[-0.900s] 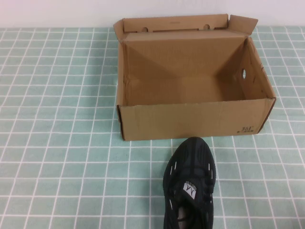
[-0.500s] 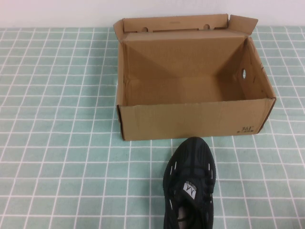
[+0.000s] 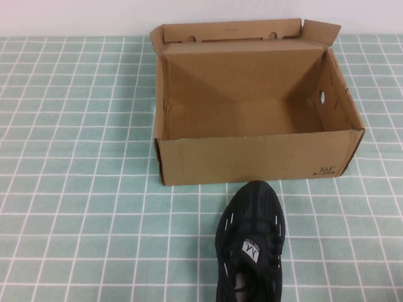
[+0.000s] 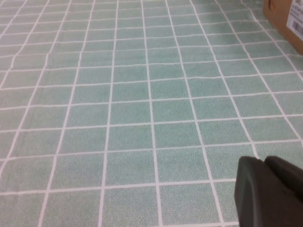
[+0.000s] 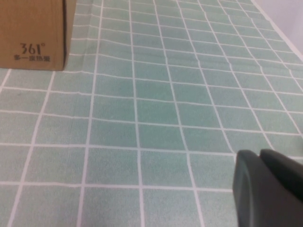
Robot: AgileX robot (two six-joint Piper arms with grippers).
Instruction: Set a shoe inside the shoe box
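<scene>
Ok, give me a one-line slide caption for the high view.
Black shoe on the green checked cloth before the open, empty shoe box; neither arm's tool in view.

High view: raised camera on the robot's side, angled down at the tiled table (image 3: 75,189), taking in the whole shoe box (image 3: 252,157) and the shoe (image 3: 252,242) near the lower edge. Left wrist view: low and close over the tiles, catching one box corner. Right wrist view: equally low, catching the box's printed corner. All three views share the box and the tiled surface.
</scene>
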